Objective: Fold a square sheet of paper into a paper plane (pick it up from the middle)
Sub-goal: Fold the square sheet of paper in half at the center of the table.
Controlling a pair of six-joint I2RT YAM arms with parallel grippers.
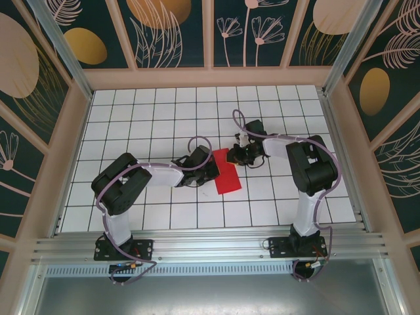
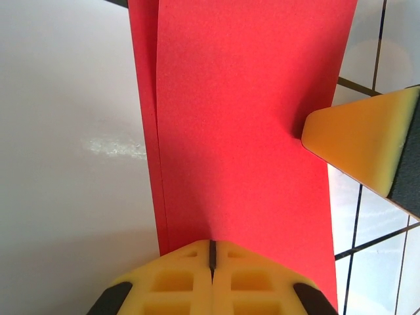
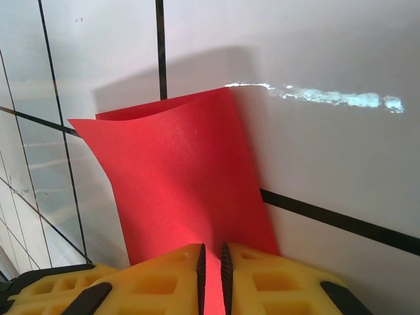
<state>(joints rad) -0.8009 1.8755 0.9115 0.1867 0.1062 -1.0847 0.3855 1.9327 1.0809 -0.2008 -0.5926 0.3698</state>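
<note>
One pinch grip on the folded red sheet of paper [image 1: 228, 176]: left fingers [image 2: 197, 254] are clamped tight on one edge, and right fingers [image 3: 187, 260] are part open over its other end. It sits mid-surface [image 1: 131, 118] between the arms, with the folded layers slightly parted.

Top external: set high above and behind the desk's [image 1: 131, 111] near edge, angled down, red sheet [image 1: 226, 172] small at centre. Wrist views: held very close to that sheet from opposite sides, own jaws at frame bottom. Sheet shared by all three.
</note>
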